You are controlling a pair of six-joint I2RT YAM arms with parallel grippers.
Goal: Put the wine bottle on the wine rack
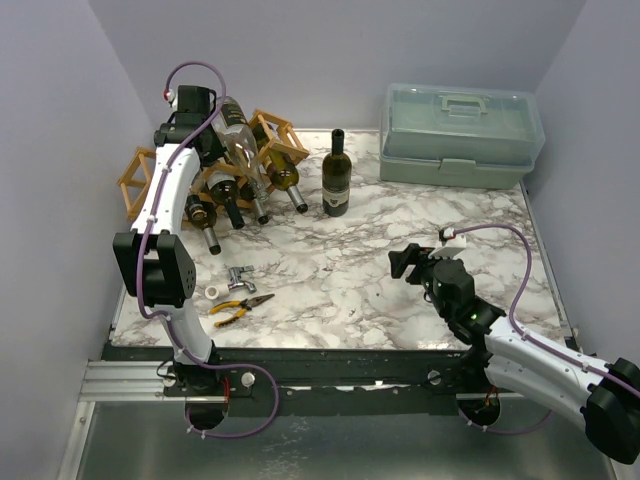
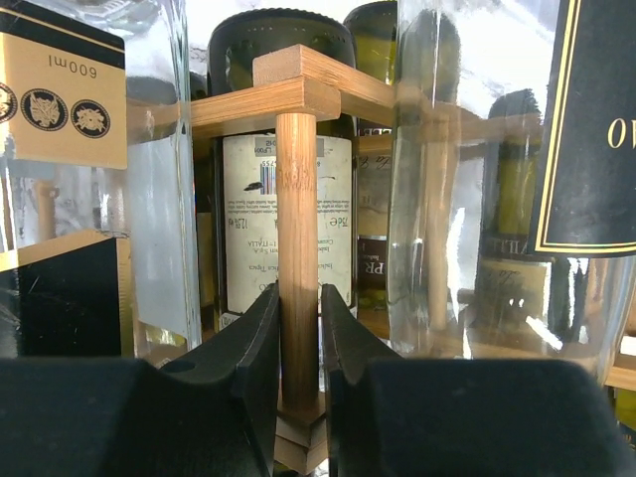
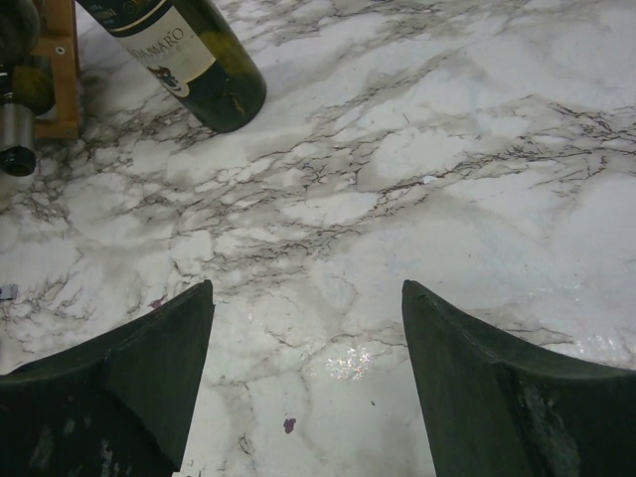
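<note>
The wine bottle [image 1: 336, 178] stands upright on the marble table [image 1: 400, 230], just right of the rack [image 1: 140, 178] and apart from it, with neither gripper touching it. The rack, a wooden lattice at the table's back left, already carries several other bottles [image 1: 228, 200] lying with their necks toward the front. The left gripper [image 2: 298, 308] is at the rack, its jaws drawn narrow on one upright stick [image 2: 296, 199] of the lattice. In the wrist view the fingers press against the wood on either side, apparently steadying the frame. The right gripper [image 3: 306, 298] hovers low over bare marble right of centre, jaws wide and holding nothing. It is aimed toward the bottle, whose base shows at the top left of its wrist view, well apart from the fingers. A plastic toolbox [image 1: 460, 135] sits at the back right, and pliers [image 1: 240, 308] and a small metal fitting [image 1: 238, 276] lie near the front left. On this evidence the task is barely begun: the bottle is not yet grasped, lifted or laid in a cell. What is left appears to be the whole carry, with the right arm closing on the bottle, tipping it and sliding it into a free cell while the left braces the rack.
</note>
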